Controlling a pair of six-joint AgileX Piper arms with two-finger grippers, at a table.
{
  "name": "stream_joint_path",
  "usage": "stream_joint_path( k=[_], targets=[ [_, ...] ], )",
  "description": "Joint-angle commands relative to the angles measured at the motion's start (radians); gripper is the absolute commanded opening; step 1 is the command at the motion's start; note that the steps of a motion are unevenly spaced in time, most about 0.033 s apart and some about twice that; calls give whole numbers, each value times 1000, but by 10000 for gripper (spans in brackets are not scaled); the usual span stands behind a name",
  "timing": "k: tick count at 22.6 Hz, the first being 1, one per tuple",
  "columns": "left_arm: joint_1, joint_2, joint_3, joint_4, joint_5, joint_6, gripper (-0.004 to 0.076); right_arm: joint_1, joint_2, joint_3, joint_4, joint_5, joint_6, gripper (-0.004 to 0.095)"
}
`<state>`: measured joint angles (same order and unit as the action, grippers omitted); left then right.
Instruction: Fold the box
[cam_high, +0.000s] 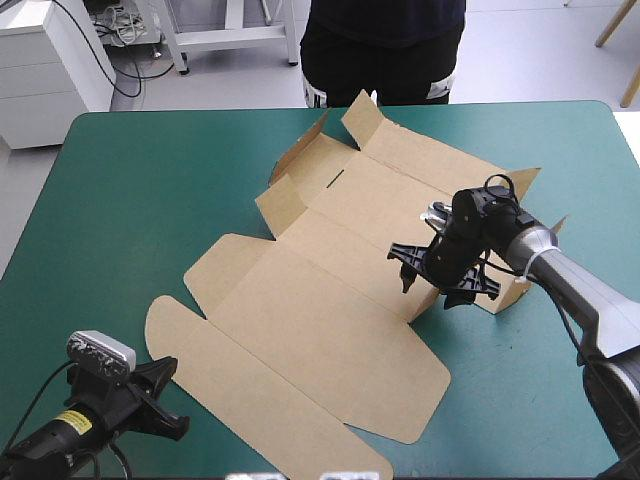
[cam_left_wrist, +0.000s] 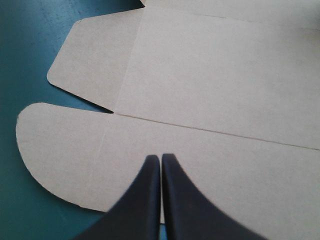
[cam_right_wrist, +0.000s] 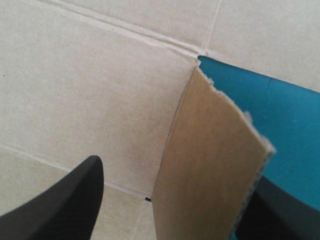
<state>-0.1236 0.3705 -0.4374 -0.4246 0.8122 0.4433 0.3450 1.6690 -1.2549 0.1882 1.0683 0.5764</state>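
Brown die-cut cardboard box sheet (cam_high: 330, 330), wall-raising step: right claw (cam_high: 438, 282) wide, raised side flap (cam_right_wrist: 210, 165) between fingers (cam_right_wrist: 60, 200); next likely pinch, fold inward. Left claw (cam_left_wrist: 161, 159) pressed closed, sheet ahead.

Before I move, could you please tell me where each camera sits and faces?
High view: above and behind the robot, facing forward and down at the table and box; left arm and right arm show.
Left wrist view: over the shut left hand, facing the box's rounded flap.
Right wrist view: over the open right hand, facing a raised flap.
All share the box.
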Motion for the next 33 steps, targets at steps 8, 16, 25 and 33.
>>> stream_joint_path(
  k=[8, 16, 25, 33],
  targets=[
    [-5, 8, -26, -35, -55, -5, -8, -3, -39, -23, -107, 45, 74, 51],
    [-5, 8, -26, -35, -55, -5, -8, -3, -39, -23, -140, 81, 66, -22],
    [-5, 8, -26, -35, -55, -5, -8, -3, -28, -180, -258, 35, -330, -21],
    [-5, 8, -26, -35, -55, -7, -8, -3, 133, -442, -270, 84, -742, -21]
  ],
)
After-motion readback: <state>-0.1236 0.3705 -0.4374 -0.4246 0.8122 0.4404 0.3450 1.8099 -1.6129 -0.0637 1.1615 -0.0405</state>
